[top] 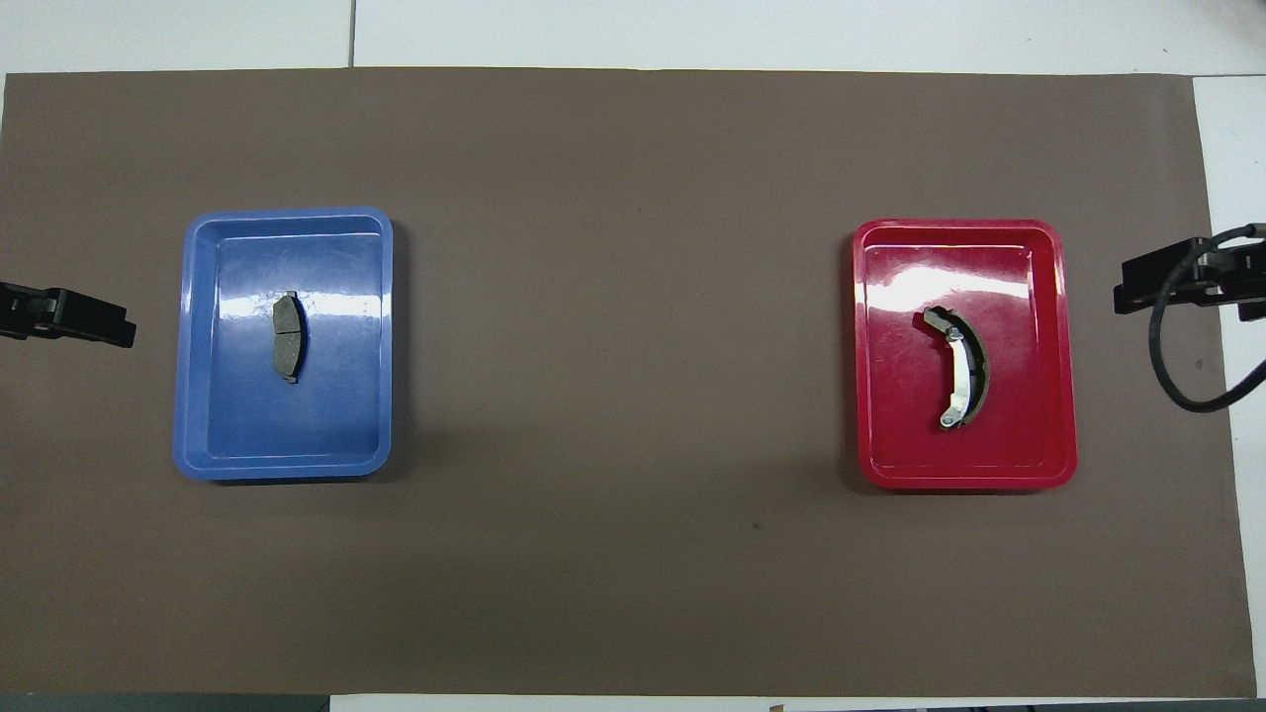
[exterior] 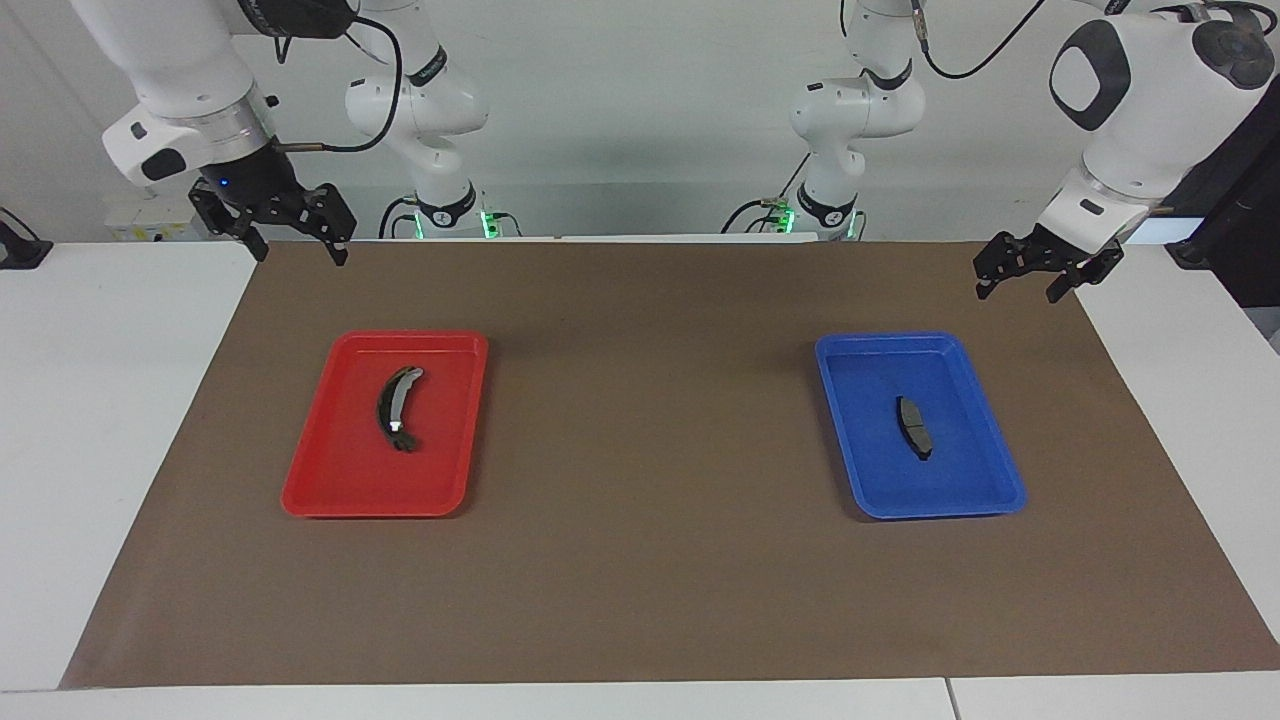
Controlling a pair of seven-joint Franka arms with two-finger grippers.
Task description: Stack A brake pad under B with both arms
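Note:
The small dark-grey brake pad (exterior: 913, 426) lies flat in a blue tray (exterior: 940, 505) toward the left arm's end; it also shows in the overhead view (top: 288, 336). The curved black brake shoe (exterior: 397, 405) with a silver band lies in a red tray (exterior: 340, 490) toward the right arm's end, and shows in the overhead view (top: 961, 381). My left gripper (exterior: 1020, 291) is open, empty and raised over the mat's edge beside the blue tray (top: 287, 465). My right gripper (exterior: 298, 252) is open, empty and raised over the mat's edge beside the red tray (top: 890, 297).
A brown mat (exterior: 640, 420) covers most of the white table, and both trays rest on it. A wide stretch of bare mat lies between the trays. A black cable (top: 1177, 376) hangs from the right arm over the table's edge.

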